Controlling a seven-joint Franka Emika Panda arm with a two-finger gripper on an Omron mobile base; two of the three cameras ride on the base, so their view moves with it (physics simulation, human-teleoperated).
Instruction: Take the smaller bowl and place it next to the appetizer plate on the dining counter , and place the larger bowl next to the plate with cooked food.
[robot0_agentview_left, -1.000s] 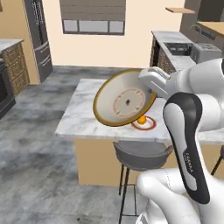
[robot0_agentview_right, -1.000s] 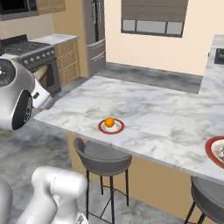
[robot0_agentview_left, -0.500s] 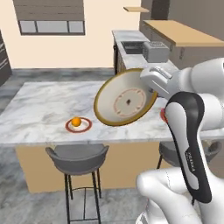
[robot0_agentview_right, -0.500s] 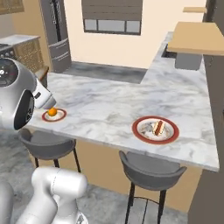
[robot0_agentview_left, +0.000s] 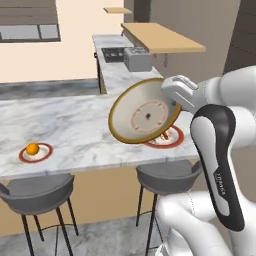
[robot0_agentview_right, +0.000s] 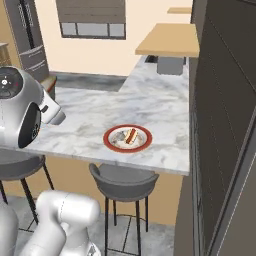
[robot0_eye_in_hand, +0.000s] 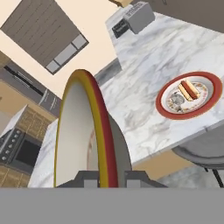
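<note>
Larger bowl (robot0_agentview_left: 145, 117) held on edge above the dining counter (robot0_agentview_left: 80, 125)

The gripper (robot0_eye_in_hand: 104, 177) is closed on the bowl's rim, the bowl being carried tilted in the air, clear of the marble top. The plate with cooked food (robot0_agentview_right: 127, 138) lies on the counter just behind and below the bowl, near the counter's front edge above a grey stool (robot0_agentview_right: 122, 181). The appetizer plate (robot0_agentview_left: 36, 152) sits well apart from it along the same edge.
</note>
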